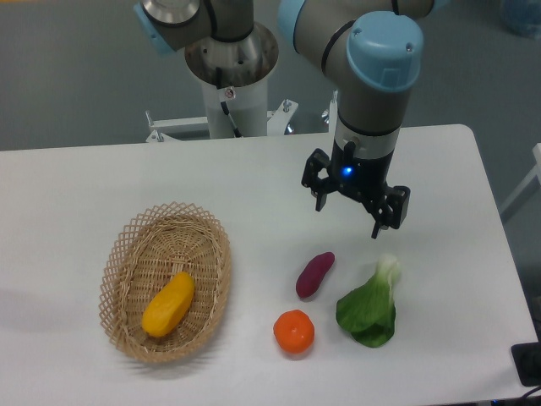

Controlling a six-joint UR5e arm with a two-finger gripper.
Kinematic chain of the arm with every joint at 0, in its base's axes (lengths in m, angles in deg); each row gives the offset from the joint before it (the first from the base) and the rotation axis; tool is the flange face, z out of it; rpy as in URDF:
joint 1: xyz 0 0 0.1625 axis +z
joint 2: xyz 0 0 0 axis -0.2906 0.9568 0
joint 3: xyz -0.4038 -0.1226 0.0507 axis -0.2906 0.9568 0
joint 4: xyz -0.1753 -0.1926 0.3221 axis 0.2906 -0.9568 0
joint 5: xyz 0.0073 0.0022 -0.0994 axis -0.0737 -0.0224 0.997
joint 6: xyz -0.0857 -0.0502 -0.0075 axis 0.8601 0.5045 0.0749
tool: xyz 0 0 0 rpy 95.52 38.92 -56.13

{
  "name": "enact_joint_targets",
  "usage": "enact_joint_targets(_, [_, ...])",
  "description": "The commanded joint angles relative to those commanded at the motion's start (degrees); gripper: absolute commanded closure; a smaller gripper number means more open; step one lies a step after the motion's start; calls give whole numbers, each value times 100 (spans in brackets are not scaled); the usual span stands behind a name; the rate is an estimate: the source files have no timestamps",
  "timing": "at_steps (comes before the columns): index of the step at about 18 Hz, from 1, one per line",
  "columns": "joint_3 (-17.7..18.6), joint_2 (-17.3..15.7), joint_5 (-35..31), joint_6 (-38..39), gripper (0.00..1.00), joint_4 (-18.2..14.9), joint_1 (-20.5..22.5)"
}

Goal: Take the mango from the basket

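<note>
From the fixed camera, the gripper hangs with its fingers spread and empty above the table, well apart from the mango, which lies inside the basket down and to the image left, its long axis running diagonally from lower left to upper right.

A yellow-orange mango is seen in a tan basket woven in open lattice. A purple sweet potato, an orange tangerine and green bok choy are shown on the white tabletop.
</note>
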Motion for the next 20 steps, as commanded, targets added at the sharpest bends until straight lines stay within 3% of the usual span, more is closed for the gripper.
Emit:
enact_joint_targets(10, [308, -132, 412, 193, 0, 430, 26])
enact_joint_targets(14, [298, -176, 457, 308, 0, 404, 18])
enact_joint_targets(20, [325, -281, 800, 1342, 0, 404, -53])
